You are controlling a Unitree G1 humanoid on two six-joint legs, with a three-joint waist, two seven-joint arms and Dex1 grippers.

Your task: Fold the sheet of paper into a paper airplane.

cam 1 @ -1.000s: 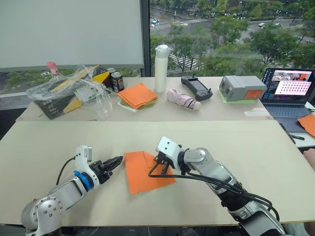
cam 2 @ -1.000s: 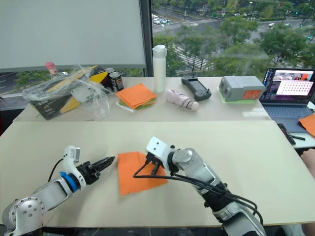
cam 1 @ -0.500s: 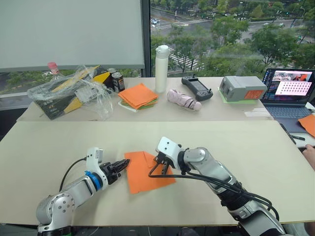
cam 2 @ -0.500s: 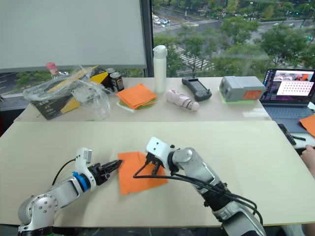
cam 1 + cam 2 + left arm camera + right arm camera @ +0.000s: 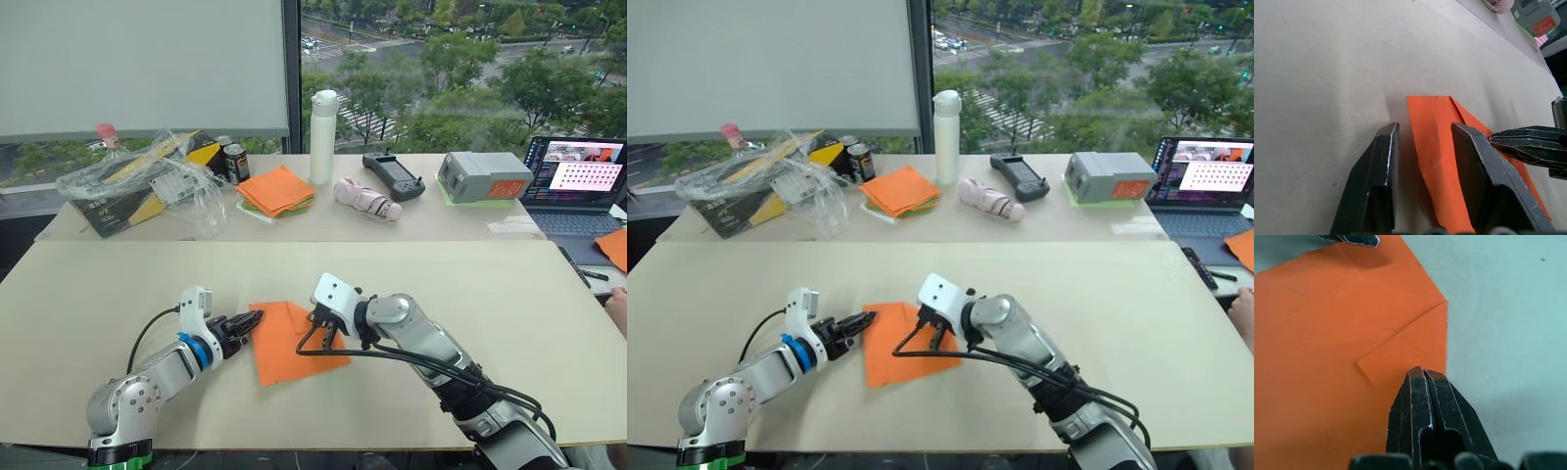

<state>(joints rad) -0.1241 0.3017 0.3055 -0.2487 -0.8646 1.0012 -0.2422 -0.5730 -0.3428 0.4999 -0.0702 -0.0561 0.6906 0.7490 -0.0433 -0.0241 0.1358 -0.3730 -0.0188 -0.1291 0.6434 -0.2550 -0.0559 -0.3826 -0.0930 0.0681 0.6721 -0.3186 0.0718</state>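
Reaching rightward, my left hand (image 5: 253,323) is now straddling the sheet of paper's (image 5: 294,343) left edge, fingers spread; my right hand (image 5: 319,326), fingers pressed together, is pressing its folded far-right corner.

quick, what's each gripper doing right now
Left gripper: open, jaws straddling the edge of the sheet of paper.
Right gripper: shut, tips pressing the folded corner.

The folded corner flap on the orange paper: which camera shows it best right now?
The right wrist view: the flap lies close up, its crease and edges plain, with the right gripper, jaws shut, pressing on it. The left wrist view shows it at a slant beside the open left gripper. The eye views show it small, partly behind the right gripper.
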